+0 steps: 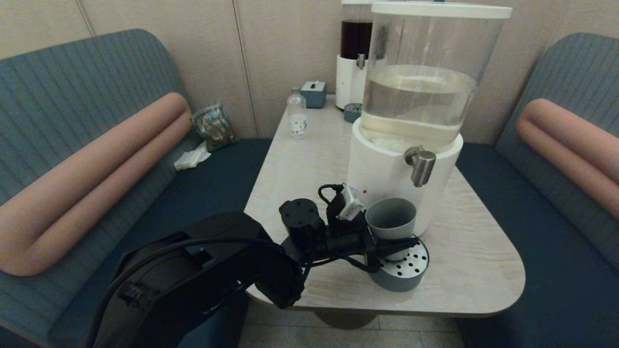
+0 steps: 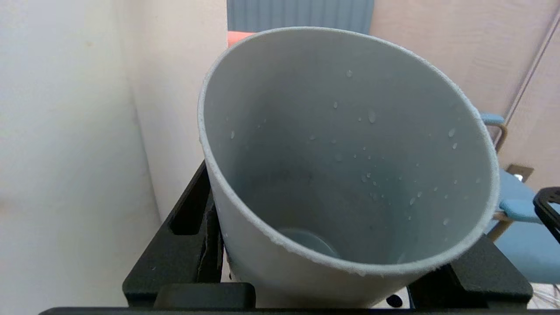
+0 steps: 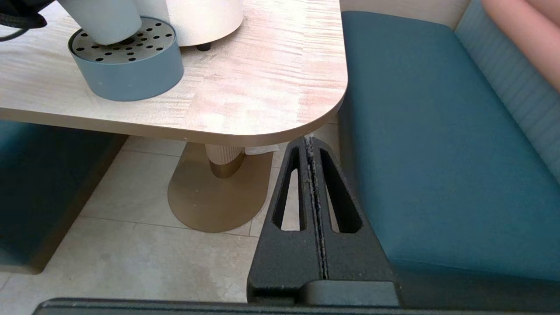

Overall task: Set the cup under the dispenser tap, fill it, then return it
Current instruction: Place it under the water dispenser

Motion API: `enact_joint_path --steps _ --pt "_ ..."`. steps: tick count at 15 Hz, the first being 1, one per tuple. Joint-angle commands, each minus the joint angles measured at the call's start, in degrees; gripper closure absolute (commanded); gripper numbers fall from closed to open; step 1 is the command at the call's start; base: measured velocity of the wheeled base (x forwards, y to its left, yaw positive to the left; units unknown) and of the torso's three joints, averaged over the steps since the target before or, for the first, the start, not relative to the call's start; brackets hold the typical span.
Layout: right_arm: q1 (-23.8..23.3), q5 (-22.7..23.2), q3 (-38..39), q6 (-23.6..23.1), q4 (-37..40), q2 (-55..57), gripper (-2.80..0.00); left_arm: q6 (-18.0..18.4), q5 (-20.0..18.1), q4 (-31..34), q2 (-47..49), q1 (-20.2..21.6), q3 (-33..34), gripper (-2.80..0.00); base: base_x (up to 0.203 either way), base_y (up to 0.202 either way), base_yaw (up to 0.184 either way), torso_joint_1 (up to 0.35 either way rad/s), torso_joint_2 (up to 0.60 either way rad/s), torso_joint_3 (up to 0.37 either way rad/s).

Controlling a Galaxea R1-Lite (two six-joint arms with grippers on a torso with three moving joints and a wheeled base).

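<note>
The grey-blue cup (image 1: 390, 220) is on the perforated round drip tray (image 1: 411, 270), just left of and below the steel dispenser tap (image 1: 420, 165). My left gripper (image 1: 392, 244) is shut on the cup, one black finger on each side of its wall. The left wrist view looks into the cup (image 2: 350, 153): droplets cling to its inner wall, and the fingers (image 2: 192, 218) press its sides. No stream runs from the tap. My right gripper (image 3: 309, 142) is shut and holds nothing, parked low beside the table's near right corner.
The big white-based dispenser (image 1: 387, 169) stands right behind the tray. A small clear bottle (image 1: 296, 116), a teal box (image 1: 314, 93) and the dark-liquid dispenser (image 1: 355, 53) are at the table's far end. Teal benches (image 3: 437, 153) flank the table (image 1: 474, 270).
</note>
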Motion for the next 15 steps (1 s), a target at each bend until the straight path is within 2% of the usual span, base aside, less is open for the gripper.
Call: enact_joint_path --steps 1,14,15 --pt "0.0 0.0 0.0 0.0 0.0 -0.2 0.00 -0.2 -0.2 -0.5 0.9 0.0 -0.4 0.00 0.000 0.000 0.000 0.000 0.00 0.000" --pt "0.0 0.0 -0.1 0.0 0.0 -0.1 0.00 -0.4 1.9 -0.6 1.8 0.0 -0.5 0.00 0.000 0.000 0.000 0.000 0.00 0.000" --pt "0.0 0.0 -0.1 0.0 0.0 -0.1 0.00 -0.4 2.4 -0.6 1.8 0.0 -0.7 -2.80 0.000 0.000 0.000 0.000 0.00 0.000"
